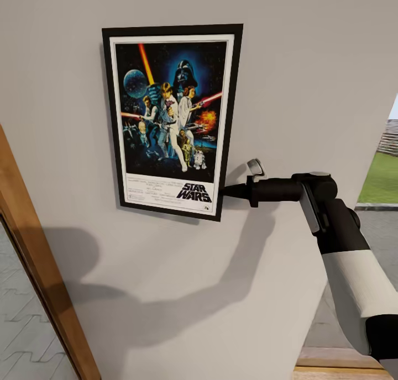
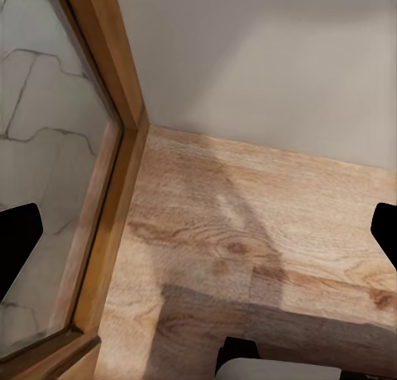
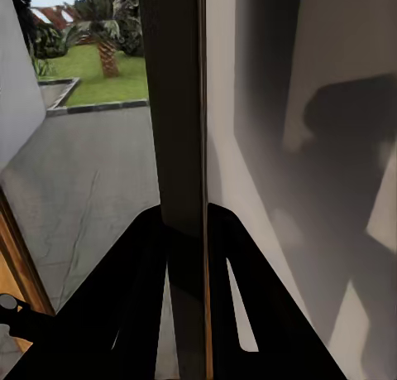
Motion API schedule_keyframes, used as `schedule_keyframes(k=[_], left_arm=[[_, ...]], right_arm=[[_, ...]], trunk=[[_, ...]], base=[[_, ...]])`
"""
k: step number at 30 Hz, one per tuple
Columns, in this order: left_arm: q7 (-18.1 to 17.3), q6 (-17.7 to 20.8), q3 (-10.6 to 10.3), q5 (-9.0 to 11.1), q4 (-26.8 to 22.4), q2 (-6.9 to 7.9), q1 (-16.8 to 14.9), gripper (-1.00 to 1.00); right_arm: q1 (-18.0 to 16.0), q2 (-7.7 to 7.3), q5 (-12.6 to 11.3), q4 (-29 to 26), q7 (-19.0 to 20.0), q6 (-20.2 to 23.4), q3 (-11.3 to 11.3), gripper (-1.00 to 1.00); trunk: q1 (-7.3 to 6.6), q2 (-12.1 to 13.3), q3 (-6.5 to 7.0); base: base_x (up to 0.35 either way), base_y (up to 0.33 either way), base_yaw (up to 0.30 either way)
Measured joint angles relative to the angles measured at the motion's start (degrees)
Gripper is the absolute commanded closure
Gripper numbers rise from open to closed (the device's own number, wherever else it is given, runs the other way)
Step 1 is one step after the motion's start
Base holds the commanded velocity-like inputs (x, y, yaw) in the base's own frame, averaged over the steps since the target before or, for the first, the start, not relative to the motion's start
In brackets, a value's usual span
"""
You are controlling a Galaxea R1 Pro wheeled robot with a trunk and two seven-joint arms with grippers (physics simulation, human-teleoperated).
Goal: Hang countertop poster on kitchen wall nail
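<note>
The Star Wars poster [image 1: 168,115], black-framed with a white border, lies flat and upright against the light grey wall [image 1: 309,65]. My right gripper [image 1: 226,191] reaches in from the right and is shut on the frame's lower right edge. In the right wrist view the poster's dark edge [image 3: 178,107] runs between the two black fingers [image 3: 124,314], with the right gripper [image 3: 186,231] clamped on it. Any wall nail is hidden behind the poster. The kitchen countertop is out of view. My left gripper [image 2: 203,235] hangs open over the wood floor [image 2: 248,214], holding nothing.
A wooden door frame [image 1: 33,258] with glass runs down the left of the wall. To the right, an opening [image 1: 381,175] shows grass and paving outside. My arm's shadow falls on the wall below the poster.
</note>
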Motion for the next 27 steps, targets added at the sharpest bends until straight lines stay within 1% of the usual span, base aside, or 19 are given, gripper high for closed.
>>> schedule_keyframes(k=[13,20,27], left_arm=[[0.00,0.00,0.00,0.00,0.00,0.00,0.00,-1.00],[0.00,0.00,0.00,0.00,-0.01,0.00,0.00,-1.00],[0.00,0.00,0.00,0.00,-0.02,0.00,0.00,-1.00]], right_arm=[[1.06,-0.06,0.01,-0.08,0.00,-0.04,-0.08,1.00],[1.16,-0.06,-0.01,-0.13,0.00,-1.93,-0.06,1.00],[1.44,-0.06,-0.01,-0.11,-0.01,-2.57,-0.08,1.00]], trunk=[[0.00,0.00,0.00],[0.00,0.00,0.00],[0.00,0.00,0.00]], base=[[0.000,0.000,0.000],[0.000,0.000,0.000],[0.000,0.000,0.000]])
